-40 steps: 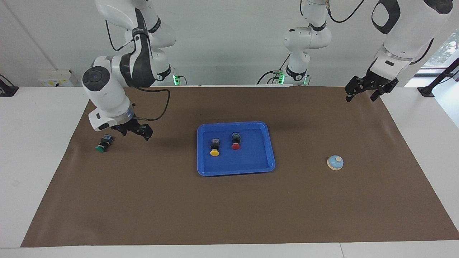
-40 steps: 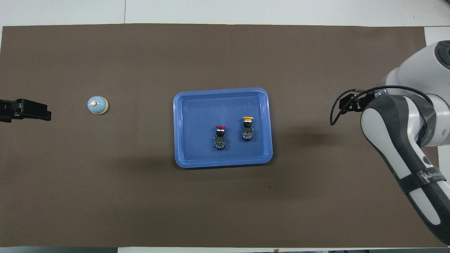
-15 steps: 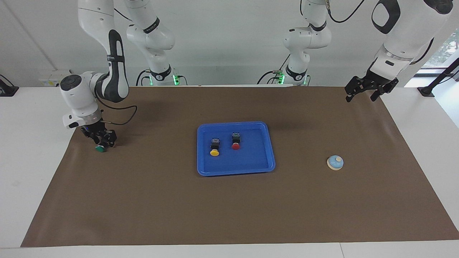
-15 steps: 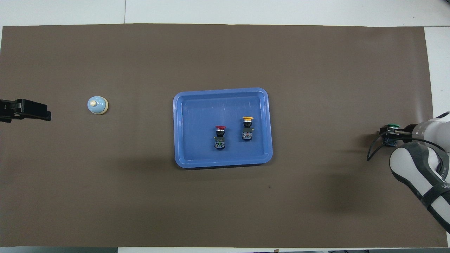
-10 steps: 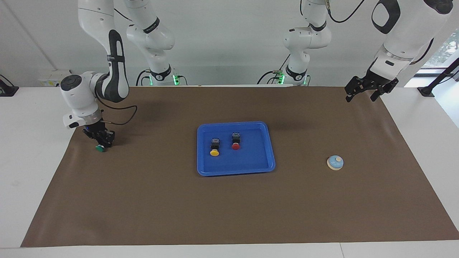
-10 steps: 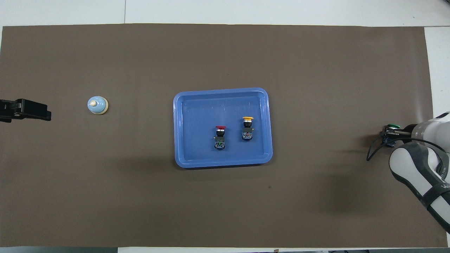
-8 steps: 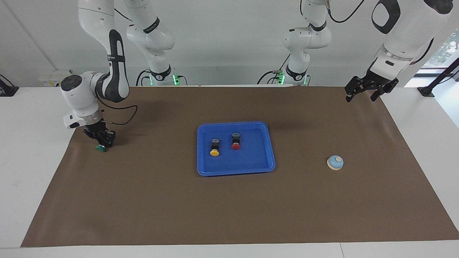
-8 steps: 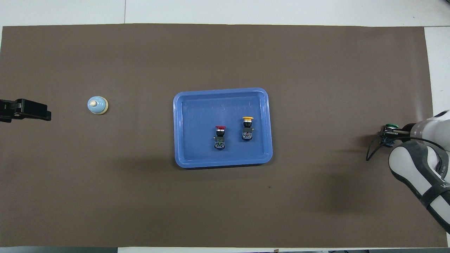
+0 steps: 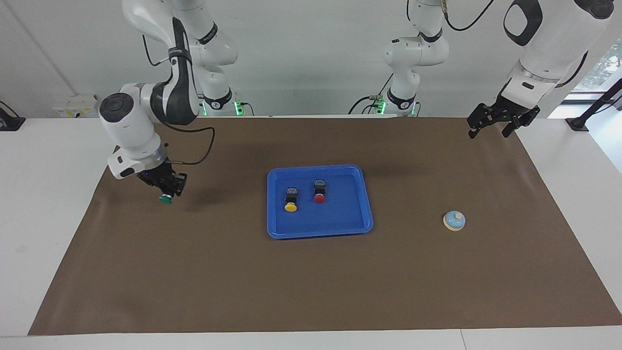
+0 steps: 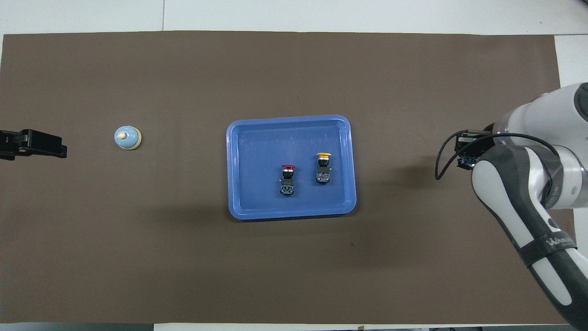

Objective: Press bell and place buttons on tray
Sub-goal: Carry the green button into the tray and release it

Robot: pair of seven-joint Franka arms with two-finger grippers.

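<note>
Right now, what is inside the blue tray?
In the tray lie the yellow button and red button; nothing there is covered. The right end effector holds the green button.

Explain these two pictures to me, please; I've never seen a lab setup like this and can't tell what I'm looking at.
Two white robot arms work at a table covered by a brown mat. One picture faces the robots from across the table; the other looks down from above their end. The right gripper holds the green button in the air over the mat, at the right arm's end. The blue tray in the middle holds the yellow button and the red button. The bell sits toward the left arm's end, where the left gripper waits, open.
</note>
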